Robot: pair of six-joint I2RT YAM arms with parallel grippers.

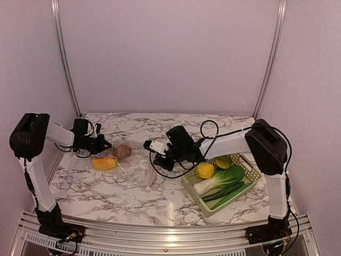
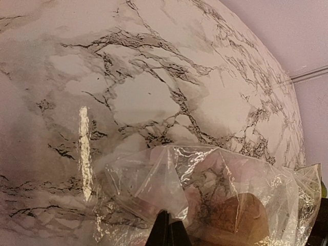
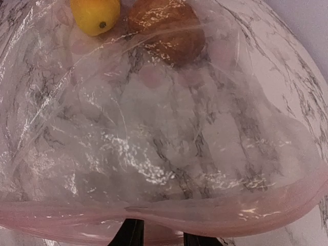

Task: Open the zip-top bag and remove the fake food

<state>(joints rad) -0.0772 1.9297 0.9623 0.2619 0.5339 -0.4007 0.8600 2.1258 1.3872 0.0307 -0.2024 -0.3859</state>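
Observation:
The clear zip-top bag lies on the marble table between my two grippers. Inside it are a brown potato and an orange-yellow fruit. My left gripper is shut on a fold of the bag's plastic, with the potato just to its right. My right gripper is open at the bag's other end. Its fingers stand apart under the pinkish zipper strip. Through the plastic, the fruit and potato show far ahead.
A pale yellow-green lattice basket stands at the right. It holds a yellow lemon, a greenish-yellow mango, a bok choy and a dark green cucumber. Walls enclose the table on three sides.

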